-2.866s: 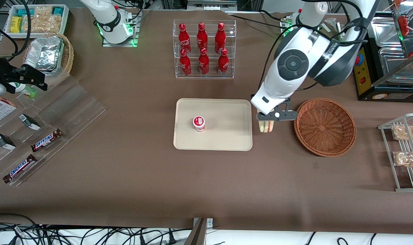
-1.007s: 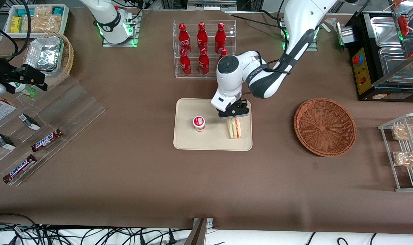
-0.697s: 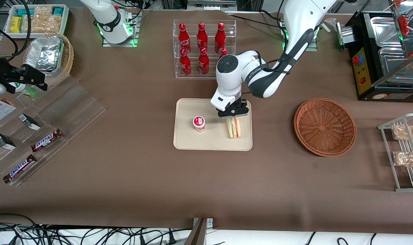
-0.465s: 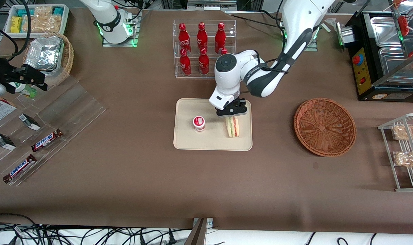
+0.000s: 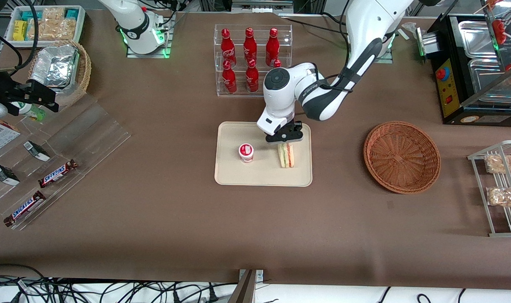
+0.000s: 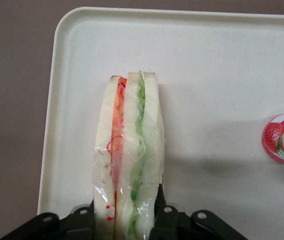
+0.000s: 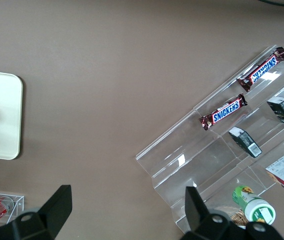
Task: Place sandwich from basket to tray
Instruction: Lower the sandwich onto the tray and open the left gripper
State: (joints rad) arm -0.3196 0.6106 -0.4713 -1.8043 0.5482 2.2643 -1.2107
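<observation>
Brown table (image 5: 175, 219) carries the tray (image 5: 238, 174), well apart from the basket (image 5: 401, 156). Above the tray, the gripper (image 5: 284, 139) clamps the sandwich (image 5: 286, 155); the wrist view shows its fingers (image 6: 163, 220) pinching the wrap. Bars read SNICKERS (image 7: 223, 112).

The sandwich (image 6: 127, 160) had crinkly, shiny clear wrap over soft pale bread. The tray (image 6: 222, 60) looked like matte, faintly speckled cream plastic, and the basket (image 5: 401, 156) was rough reddish-brown wicker. The black claw (image 5: 284, 137), clamped on the wrap, looked like dull plastic. The desk (image 5: 255, 227) had a flat brown matte cover.
</observation>
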